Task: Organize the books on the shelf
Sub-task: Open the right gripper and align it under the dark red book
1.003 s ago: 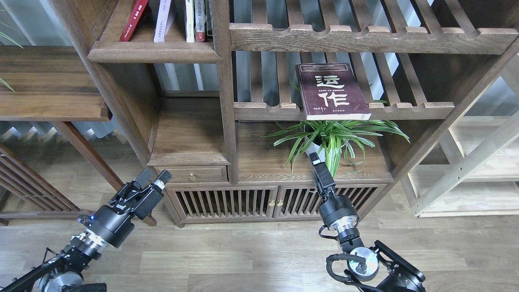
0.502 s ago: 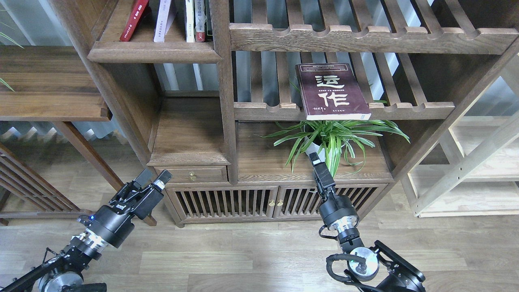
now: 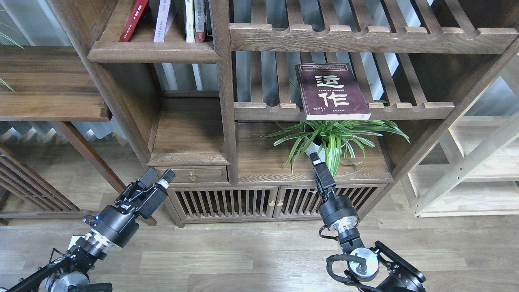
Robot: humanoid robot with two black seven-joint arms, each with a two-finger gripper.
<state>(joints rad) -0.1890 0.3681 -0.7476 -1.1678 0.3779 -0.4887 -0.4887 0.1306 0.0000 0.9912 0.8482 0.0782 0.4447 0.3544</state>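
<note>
The large maroon book (image 3: 332, 91) with white Chinese characters lies flat, cover up, on the middle slatted rack, its front edge jutting over the rail. A thin red book (image 3: 134, 20), a lavender-white book (image 3: 164, 20) and a white book (image 3: 189, 20) stand on the narrow dark-brown shelf (image 3: 154, 52) at the upper left. My left gripper (image 3: 159, 177) is open and empty, low in front of the small drawer. My right gripper (image 3: 314, 157) is seen edge-on below the maroon book, in front of the plant, and holds nothing that I can see.
A potted spider plant (image 3: 336, 136) stands on the cabinet top under the maroon book. The cabinet has a small drawer (image 3: 192, 175) and slatted doors (image 3: 227, 202). Pale wooden shelving (image 3: 466, 170) stands at the right. A dark side table (image 3: 48, 85) stands at the left.
My left arm has shifted slightly to the right, its gripper still open. The right arm and the books have not moved.
</note>
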